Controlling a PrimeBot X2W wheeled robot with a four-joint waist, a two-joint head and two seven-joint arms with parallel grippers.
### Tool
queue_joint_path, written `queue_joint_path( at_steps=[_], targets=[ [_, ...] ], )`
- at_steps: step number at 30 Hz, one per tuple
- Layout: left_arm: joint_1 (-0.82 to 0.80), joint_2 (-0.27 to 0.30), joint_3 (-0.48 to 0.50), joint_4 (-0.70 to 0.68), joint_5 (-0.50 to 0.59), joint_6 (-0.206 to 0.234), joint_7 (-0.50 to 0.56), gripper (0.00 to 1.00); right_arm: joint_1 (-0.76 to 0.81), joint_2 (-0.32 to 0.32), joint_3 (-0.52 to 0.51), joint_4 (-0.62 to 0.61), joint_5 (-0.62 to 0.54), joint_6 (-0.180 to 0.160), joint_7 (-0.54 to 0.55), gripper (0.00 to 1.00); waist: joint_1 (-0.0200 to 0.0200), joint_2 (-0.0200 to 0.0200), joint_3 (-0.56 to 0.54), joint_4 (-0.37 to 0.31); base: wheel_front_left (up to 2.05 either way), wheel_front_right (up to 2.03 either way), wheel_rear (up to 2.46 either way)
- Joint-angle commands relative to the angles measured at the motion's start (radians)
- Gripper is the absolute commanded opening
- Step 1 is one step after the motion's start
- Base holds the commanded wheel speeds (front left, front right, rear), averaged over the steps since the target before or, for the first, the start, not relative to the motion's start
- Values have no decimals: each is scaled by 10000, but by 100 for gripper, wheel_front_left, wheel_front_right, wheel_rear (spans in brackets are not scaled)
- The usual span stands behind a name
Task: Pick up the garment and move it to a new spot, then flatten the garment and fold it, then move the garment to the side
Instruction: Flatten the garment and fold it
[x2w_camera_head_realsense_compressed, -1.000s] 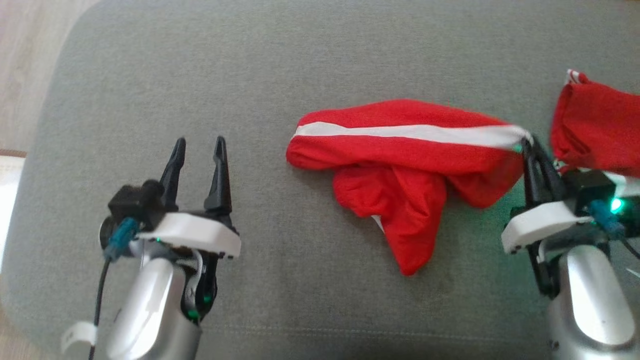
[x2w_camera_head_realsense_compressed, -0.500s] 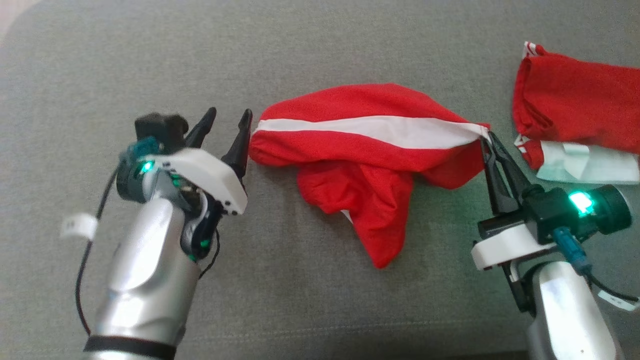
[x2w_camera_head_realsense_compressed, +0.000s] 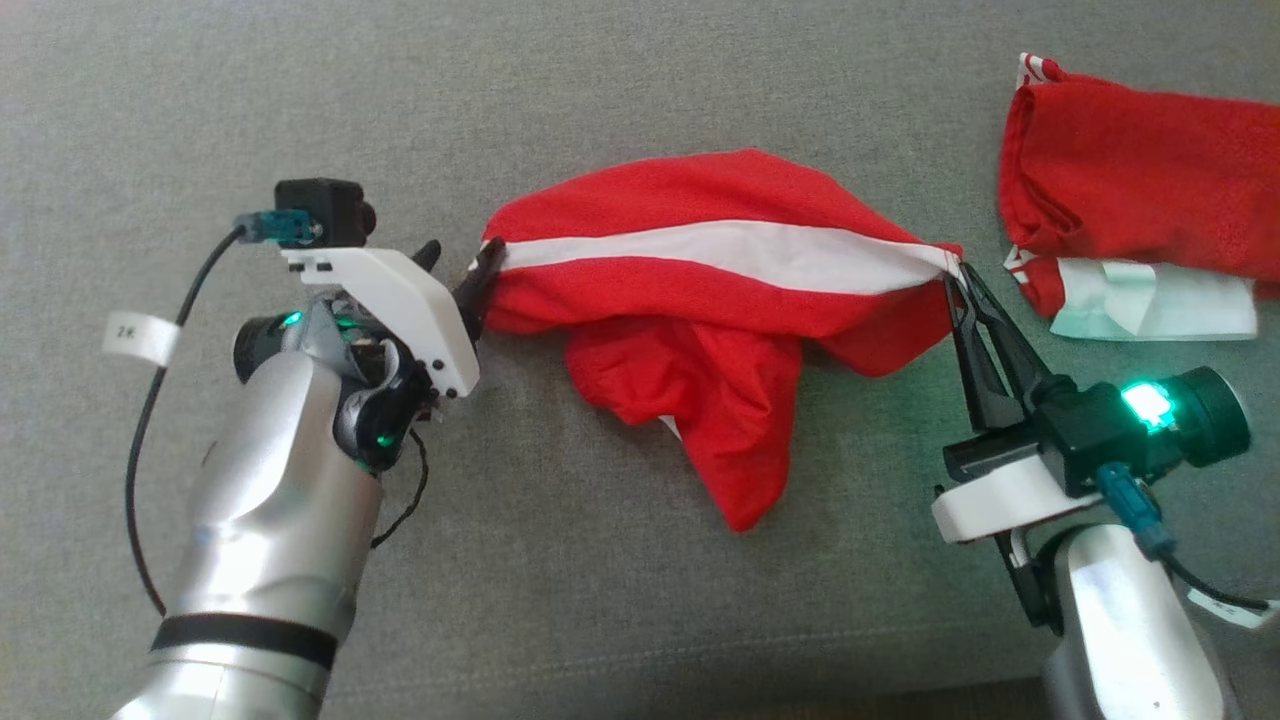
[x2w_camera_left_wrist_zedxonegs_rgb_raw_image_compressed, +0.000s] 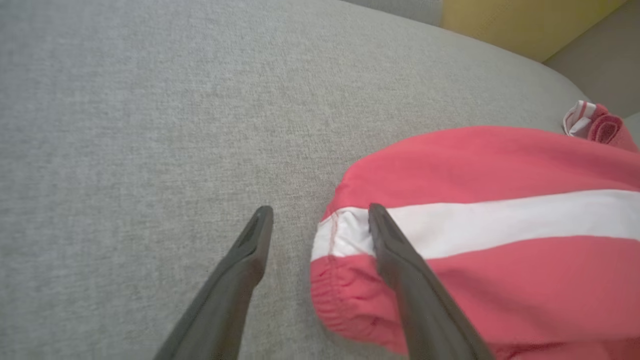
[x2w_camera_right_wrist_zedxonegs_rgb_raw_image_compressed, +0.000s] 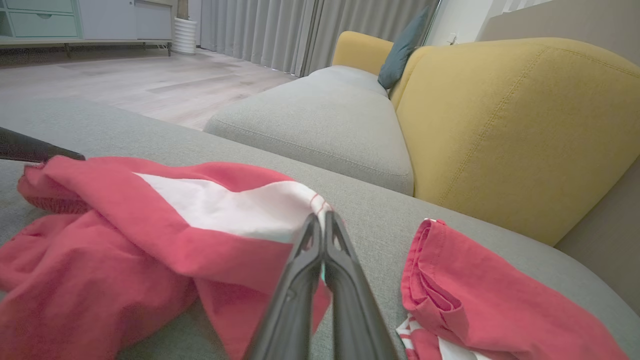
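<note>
The red fabric garment with a white stripe (x2w_camera_head_realsense_compressed: 700, 290) is lying crumpled on the grey upholstered cushion (x2w_camera_head_realsense_compressed: 640, 80). My right gripper (x2w_camera_head_realsense_compressed: 958, 282) is pinching the stripe's right end, jaws clamped together. My left gripper (x2w_camera_left_wrist_zedxonegs_rgb_raw_image_compressed: 320, 210) is sitting at the left hem, jaws parted, one finger over the cloth.

**Location: domestic living room.**
The work surface is a grey upholstered sofa seat (x2w_camera_head_realsense_compressed: 640, 620) with a yellow backrest (x2w_camera_right_wrist_zedxonegs_rgb_raw_image_compressed: 500, 125) and a teal cushion (x2w_camera_right_wrist_zedxonegs_rgb_raw_image_compressed: 402, 50) propped against it. Beyond the seat are a pale wood-plank floor (x2w_camera_right_wrist_zedxonegs_rgb_raw_image_compressed: 125, 80), full-length grey curtains (x2w_camera_right_wrist_zedxonegs_rgb_raw_image_compressed: 260, 30), a low cabinet with drawers (x2w_camera_right_wrist_zedxonegs_rgb_raw_image_compressed: 50, 20) and a white ribbed container (x2w_camera_right_wrist_zedxonegs_rgb_raw_image_compressed: 185, 35) standing by the curtains. A red garment (x2w_camera_head_realsense_compressed: 720, 300) lies on the seat, consistent with household laundry.
</note>
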Motion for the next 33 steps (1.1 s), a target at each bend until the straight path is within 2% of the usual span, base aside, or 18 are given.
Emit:
queue_joint_path(
  at_steps=[1,10,19,20,21,22,23,24,25,33],
  targets=[
    [-450,270,304,-250,-38,-55,59,100,12,-22,187,-326,-31,63,-98,0,-1,0,1,-6,0,0,0],
    [-273,121,74,-506,-725,-198,667,100,73,-22,59,-196,-2,63,-89,0,-1,0,-104,43,0,0,0],
    [-180,192,-124,-769,-796,-146,1160,100,12,-22,133,-187,64,63,-41,0,-1,0,-87,51,0,0,0],
    [-177,201,-144,-782,-794,-131,1204,97,10,-22,131,-187,61,63,-39,0,-1,0,-80,45,0,0,0],
    [-170,210,-158,-792,-797,-116,1240,79,9,-22,126,-187,63,63,-38,0,-1,0,-77,39,0,0,0],
    [-162,216,-167,-798,-807,-102,1277,44,9,-22,123,-187,64,63,-37,0,-1,0,-76,33,0,0,0],
    [-153,223,-177,-808,-815,-94,1301,31,10,-22,118,-188,68,63,-36,0,-1,0,-74,30,0,0,0],
    [-147,235,-187,-816,-815,-82,1312,9,14,-22,113,-189,68,63,-34,0,-1,0,-72,31,0,0,0],
    [-146,252,-199,-829,-800,-63,1303,0,18,-22,107,-191,69,63,-31,0,-1,0,-69,35,0,0,0],
    [-174,328,-309,-1099,-654,-46,756,0,51,-22,-6,-117,56,63,15,0,-1,0,-186,251,0,0,0]
  ],
)
